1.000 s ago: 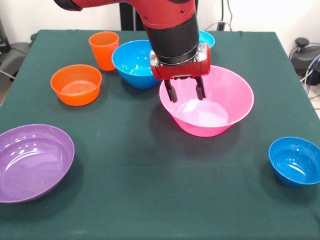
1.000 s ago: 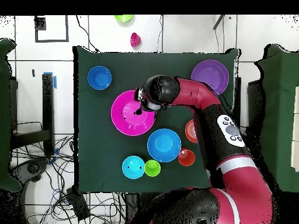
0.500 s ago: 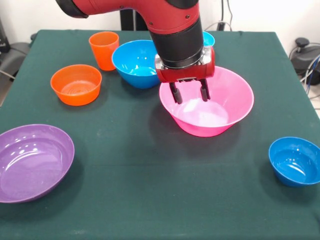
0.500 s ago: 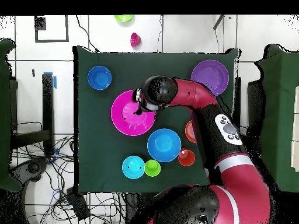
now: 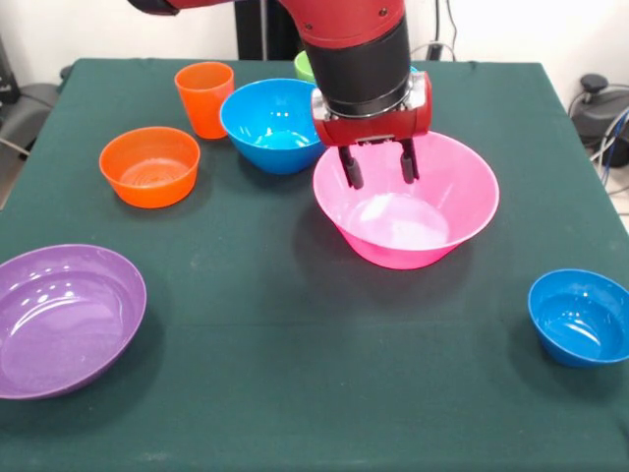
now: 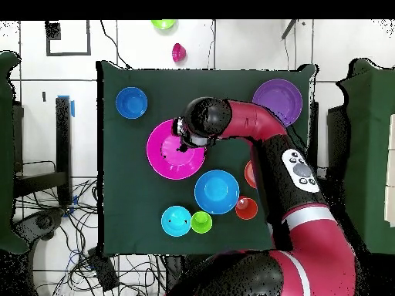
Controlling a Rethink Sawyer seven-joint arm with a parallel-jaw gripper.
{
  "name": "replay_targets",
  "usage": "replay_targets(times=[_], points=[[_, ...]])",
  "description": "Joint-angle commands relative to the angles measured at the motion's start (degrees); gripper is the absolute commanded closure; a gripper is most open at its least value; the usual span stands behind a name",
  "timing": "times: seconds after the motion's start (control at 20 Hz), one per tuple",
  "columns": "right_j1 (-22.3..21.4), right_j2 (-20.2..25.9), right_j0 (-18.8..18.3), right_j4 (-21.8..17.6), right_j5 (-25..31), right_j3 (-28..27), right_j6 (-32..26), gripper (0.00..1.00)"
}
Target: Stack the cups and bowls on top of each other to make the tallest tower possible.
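dark green tablecloth [image 5: 295,393] filling frame | white wall [image 5: 531,29] along top | black cables [image 6: 69,239] tangled lower left on white tiled floor [image 6: 231,42]

- Pink bowl [image 5: 432,211], purple bowl [image 5: 64,320], orange bowl [image 5: 149,165] — glossy, smooth plastic with bright highlights.
- Table cover [image 5: 295,374] — matt dark green cloth.
- Arm shell [image 6: 266,135] — smooth, shiny red.
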Motion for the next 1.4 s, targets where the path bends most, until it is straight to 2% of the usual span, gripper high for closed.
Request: replay_targets(times=[0.05, 0.25, 0.4, 0.55, 0.85, 1.1, 1.2, 1.4], points=[[-0.96, -2.54, 1.34, -7.38, 11.73, -8.48, -9.63, 0.0], [-1.41, -2.93, 0.15, -12.92, 11.99, -13.66, -14.62, 0.0], [-2.0, -1.87, -1.04, -15.34, 12.56, -15.37, -16.74, 0.0], [-3.57, -0.22, -2.3, -18.27, 7.13, -14.52, -18.61, 0.0], [-3.37, 1.14, -2.4, -20.01, 4.14, -11.86, -15.86, 0.0], [-0.95, 3.31, -0.95, -23.38, -0.83, -14.48, -17.24, 0.0], [-0.12, 3.75, -0.49, -23.67, -1.16, -15.35, -16.83, 0.0], [-1.0, 2.47, 1.15, -23.16, -3.56, -12.29, -10.05, 0.0]])
